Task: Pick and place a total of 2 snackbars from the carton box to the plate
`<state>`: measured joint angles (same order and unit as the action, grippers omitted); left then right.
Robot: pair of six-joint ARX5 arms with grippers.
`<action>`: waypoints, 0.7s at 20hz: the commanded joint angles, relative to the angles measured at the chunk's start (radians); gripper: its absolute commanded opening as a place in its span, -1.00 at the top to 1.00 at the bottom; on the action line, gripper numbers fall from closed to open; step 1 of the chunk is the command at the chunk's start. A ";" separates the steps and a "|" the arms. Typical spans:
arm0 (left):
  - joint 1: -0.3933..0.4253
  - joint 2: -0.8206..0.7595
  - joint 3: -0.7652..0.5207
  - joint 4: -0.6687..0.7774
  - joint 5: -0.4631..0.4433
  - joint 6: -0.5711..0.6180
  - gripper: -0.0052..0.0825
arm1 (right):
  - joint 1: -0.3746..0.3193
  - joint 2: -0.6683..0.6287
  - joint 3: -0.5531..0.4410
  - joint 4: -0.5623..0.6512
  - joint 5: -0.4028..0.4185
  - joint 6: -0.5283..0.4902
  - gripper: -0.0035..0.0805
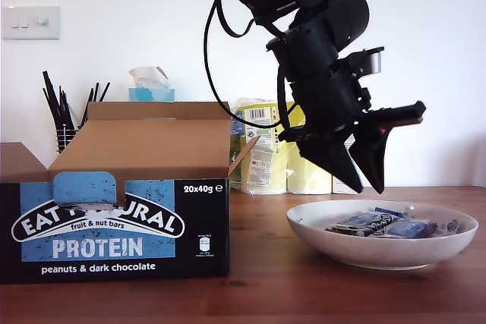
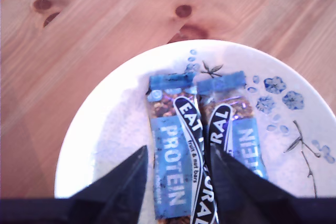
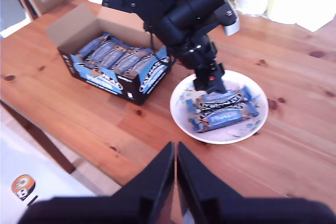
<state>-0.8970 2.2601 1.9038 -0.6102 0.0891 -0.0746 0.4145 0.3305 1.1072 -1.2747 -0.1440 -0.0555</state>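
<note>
Looking along my second gripper (image 3: 175,182), I saw its dark fingers pressed together with nothing between them, poised high above the near edge of the wooden tabletop (image 3: 294,129). Beyond those fingertips sat the plate (image 3: 181,116), and past it the carton box (image 3: 113,80), its flaps up and rows of bars showing inside.

My first gripper (image 1: 363,174) hung over the plate (image 1: 326,240), its arm reaching down from the top of the exterior view and bent sharply at the wrist so the fingers pointed steeply downward. The fingers were spread apart and empty, their tips just above the dish and not touching what lay in it. In the first wrist view two snackbars (image 2: 170,156) lay side by side in the plate (image 2: 105,129), touching along their long edges, framed between the parted fingers.

In the exterior view the carton box (image 1: 114,218) stood at the exterior view's left, near the plate but apart from it. Behind them, against the wall, stood a tissue box (image 1: 150,90), a holder of dark sticks (image 1: 64,115) and pale yellow packages (image 1: 262,146).
</note>
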 commanded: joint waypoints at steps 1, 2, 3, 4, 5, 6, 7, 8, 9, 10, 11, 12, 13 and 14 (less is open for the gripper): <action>-0.013 -0.035 0.011 -0.029 0.037 0.003 0.87 | 0.004 0.006 0.007 0.014 0.026 -0.006 0.95; -0.013 -0.062 0.011 -0.043 0.042 0.004 0.92 | 0.004 0.008 0.006 0.022 0.036 -0.006 0.95; -0.016 -0.087 0.011 -0.051 0.042 0.004 0.93 | 0.004 0.010 0.006 0.037 0.051 -0.006 0.95; -0.018 -0.117 0.011 -0.056 0.042 0.004 0.93 | 0.004 0.012 0.005 0.059 0.059 -0.013 0.95; -0.018 -0.142 0.011 -0.064 0.041 0.004 0.93 | 0.004 0.014 0.003 0.088 0.063 -0.029 0.95; -0.018 -0.169 0.011 -0.074 0.041 0.004 0.93 | 0.004 0.023 -0.002 0.121 0.069 -0.029 0.95; -0.018 -0.190 0.011 -0.083 0.037 0.004 0.93 | 0.004 0.033 -0.011 0.152 0.068 -0.029 0.95; -0.018 -0.211 0.011 -0.091 0.033 0.006 0.93 | 0.004 0.049 -0.024 0.188 0.068 -0.028 0.95; -0.016 -0.228 0.011 -0.097 0.033 0.015 0.93 | 0.004 0.064 -0.043 0.224 0.068 -0.028 0.95; -0.014 -0.246 0.010 -0.103 0.033 0.032 0.93 | 0.004 0.082 -0.065 0.266 0.068 -0.028 0.95; -0.011 -0.261 0.008 -0.104 0.032 0.040 0.93 | 0.004 0.100 -0.087 0.310 0.068 -0.028 0.95; -0.004 -0.275 0.006 -0.107 0.033 0.050 0.93 | 0.004 0.119 -0.108 0.354 0.068 -0.027 0.95; 0.004 -0.285 0.006 -0.109 0.033 0.055 0.93 | 0.004 0.136 -0.126 0.397 0.067 -0.026 0.95; 0.013 -0.294 0.006 -0.112 0.033 0.058 0.93 | 0.004 0.152 -0.141 0.433 0.067 -0.026 0.95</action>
<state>-0.8906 1.9453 1.9213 -0.7174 0.1230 -0.0238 0.4145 0.4866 0.9806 -0.8738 -0.0780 -0.0799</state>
